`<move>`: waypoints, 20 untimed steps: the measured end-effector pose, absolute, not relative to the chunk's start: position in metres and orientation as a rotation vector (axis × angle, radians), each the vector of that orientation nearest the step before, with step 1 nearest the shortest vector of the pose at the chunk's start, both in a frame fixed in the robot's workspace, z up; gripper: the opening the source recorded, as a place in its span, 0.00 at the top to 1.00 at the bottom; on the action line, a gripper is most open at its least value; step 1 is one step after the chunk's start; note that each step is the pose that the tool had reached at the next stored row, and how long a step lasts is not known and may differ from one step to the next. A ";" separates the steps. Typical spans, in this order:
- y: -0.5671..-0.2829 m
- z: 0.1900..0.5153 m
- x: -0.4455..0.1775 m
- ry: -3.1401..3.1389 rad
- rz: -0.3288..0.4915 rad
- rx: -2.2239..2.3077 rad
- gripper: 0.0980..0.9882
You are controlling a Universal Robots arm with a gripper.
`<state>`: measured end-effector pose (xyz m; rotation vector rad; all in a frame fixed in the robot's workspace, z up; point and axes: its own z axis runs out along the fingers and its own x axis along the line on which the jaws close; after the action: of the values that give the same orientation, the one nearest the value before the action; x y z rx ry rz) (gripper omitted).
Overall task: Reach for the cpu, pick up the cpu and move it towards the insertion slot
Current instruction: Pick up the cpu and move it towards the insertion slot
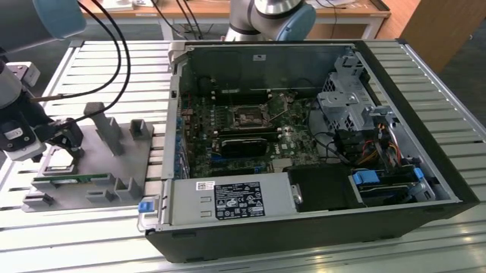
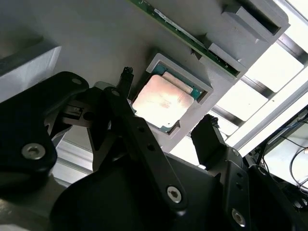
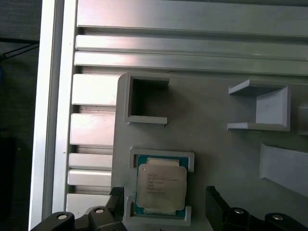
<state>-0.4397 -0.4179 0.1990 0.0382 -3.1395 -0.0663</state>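
Item: small flat square chip with a silvery metal top, the cpu [image 3: 161, 187], seated in a walled pocket of the grey plastic fixture [image 3: 211, 144] at the exterior view's left. Black two-finger gripper [image 2: 167, 96]: mine, spread wide, one finger either side of the chip, holding nothing. Square silvery-framed insertion slot [image 1: 248, 118]: inside the open case, well apart. Step in hand: the reach, grasp not made. A grip, I judge, calls for fingers level with the thin rim and clear of the pocket walls.

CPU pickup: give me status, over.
Gripper open, one finger each side of the cpu, no contact visible. The cpu seated in grey fixture recess, not lifted. Nothing between fingers and chip; insertion slot off in the computer case.
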 end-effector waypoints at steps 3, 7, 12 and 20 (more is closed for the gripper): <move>-0.417 0.196 -0.440 -3.139 -0.066 0.038 0.25; -0.415 0.191 -0.441 -3.137 -0.066 0.035 0.25; -0.413 0.187 -0.441 -3.135 -0.066 0.034 0.25; -0.412 0.182 -0.441 -3.135 -0.069 0.034 0.26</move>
<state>-0.4412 -0.4120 0.1823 0.0339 -3.1349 -0.0691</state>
